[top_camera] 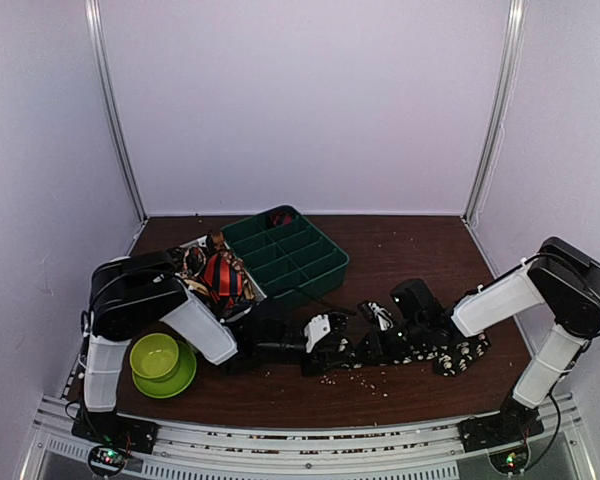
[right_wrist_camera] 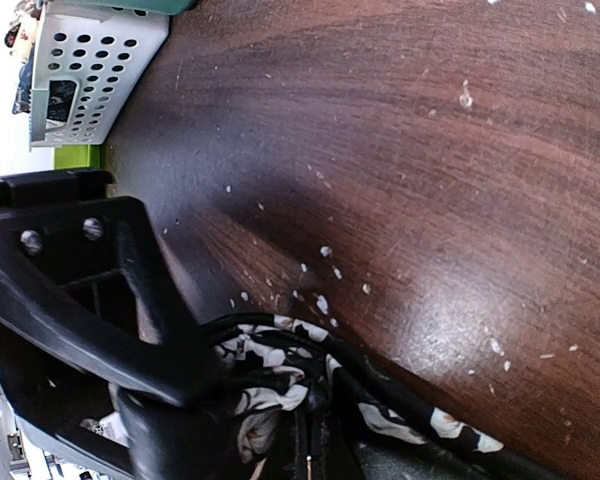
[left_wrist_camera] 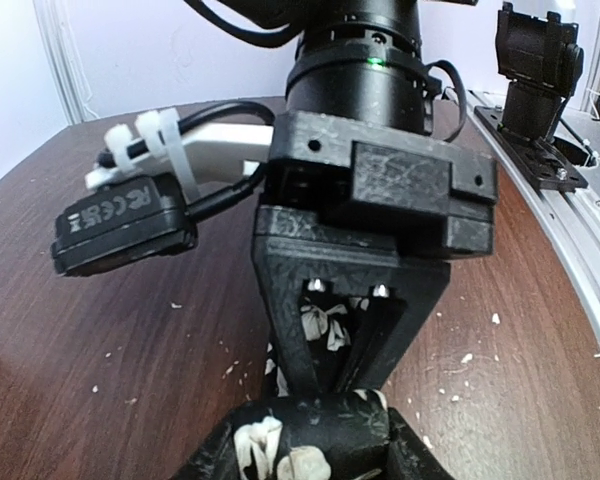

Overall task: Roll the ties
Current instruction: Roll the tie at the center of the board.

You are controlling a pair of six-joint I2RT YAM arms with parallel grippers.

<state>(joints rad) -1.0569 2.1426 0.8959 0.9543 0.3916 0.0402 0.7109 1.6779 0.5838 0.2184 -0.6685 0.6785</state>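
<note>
Along the table's [top_camera: 410, 250] front the black spotted tie [top_camera: 460, 352] lies left to right, its free length trailing under the right arm [top_camera: 495, 300]. The right arm's jaws pinch it narrowly, face to face with the left arm's [top_camera: 195, 325], which are part open and nearer the tie's left end.

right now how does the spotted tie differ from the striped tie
The spotted tie is black with cream flowers; the striped tie is red and black. The spotted tie lies stretched along the table; the striped tie sits bunched beside the green tray. Both are fabric.
</note>
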